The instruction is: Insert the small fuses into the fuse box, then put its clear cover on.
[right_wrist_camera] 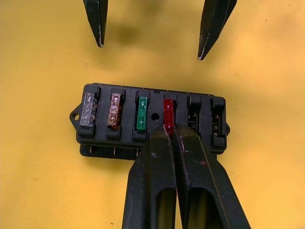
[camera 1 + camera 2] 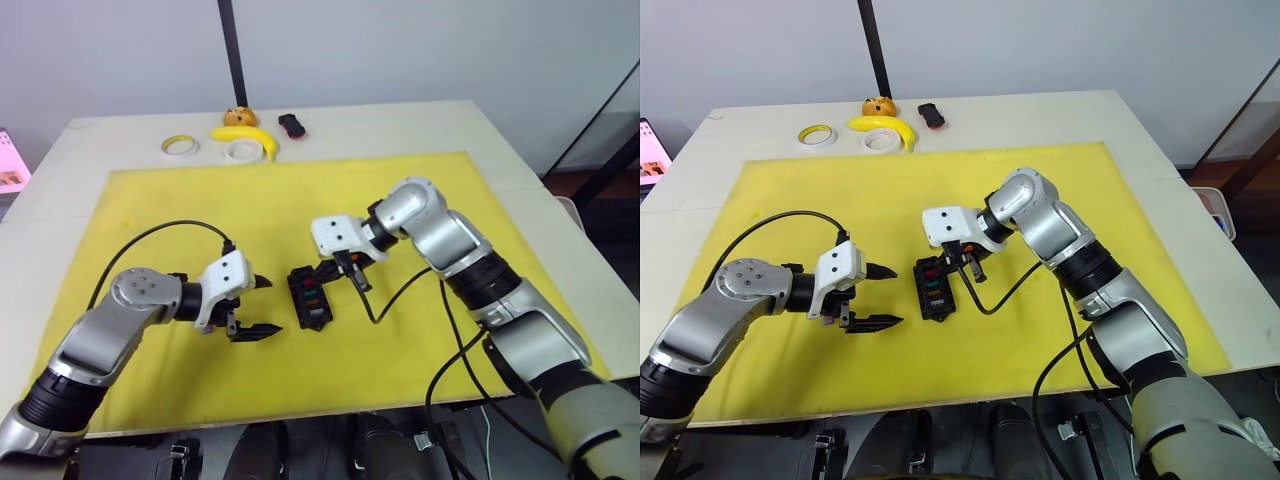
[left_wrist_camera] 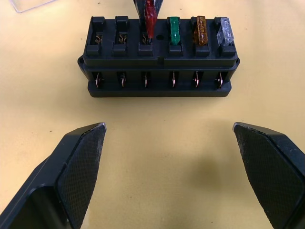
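Observation:
The black fuse box (image 2: 310, 297) lies on the yellow mat (image 2: 200, 200) between my two grippers. A grey fuse (image 1: 88, 110), an amber fuse (image 1: 114, 109) and a green fuse (image 1: 141, 113) stand in adjacent slots. My right gripper (image 1: 171, 131) is shut on a red fuse (image 1: 168, 113), which stands at the fourth slot; the last two slots are bare. My left gripper (image 2: 272, 307) is open just left of the box, its fingers (image 3: 81, 162) wide apart and touching nothing. A corner of the clear cover (image 3: 28, 4) shows on the mat beyond the box.
At the table's far edge lie a banana (image 2: 245, 135), two tape rolls (image 2: 180, 146) (image 2: 241, 150), an orange toy (image 2: 239, 117) and a small black-and-red object (image 2: 291, 125). A black pole (image 2: 232, 50) rises behind them. Cables hang off both wrists.

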